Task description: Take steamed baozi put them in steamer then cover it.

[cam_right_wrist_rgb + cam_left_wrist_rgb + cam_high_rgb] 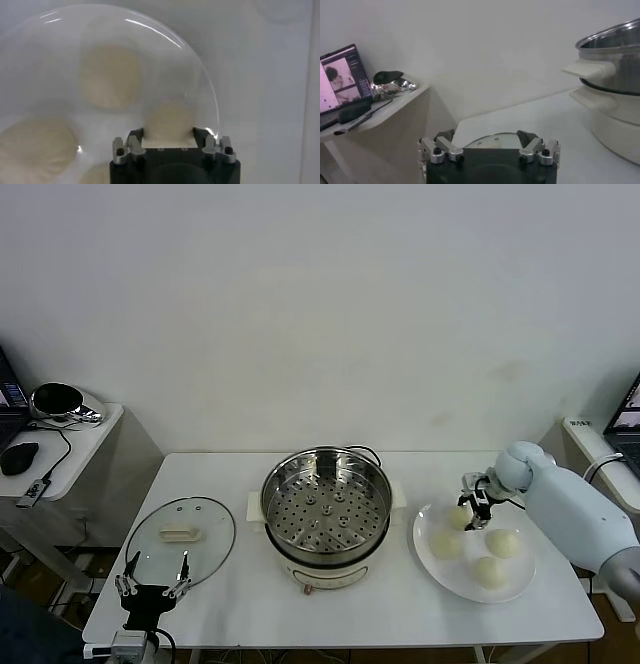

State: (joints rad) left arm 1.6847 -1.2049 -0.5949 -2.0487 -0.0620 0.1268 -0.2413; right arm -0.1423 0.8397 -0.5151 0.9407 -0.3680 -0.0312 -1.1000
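Cream baozi (167, 117) between right gripper (169, 139) fingers

The head view looks forward and down from high above the near edge of the white surface (400, 624), taking in all of it. The left wrist view sits low at the near left corner, facing level across toward the back wall. The right wrist view hangs close over the plate (210, 95) at the right edge, looking down. Both wrist scenes appear in the head view.
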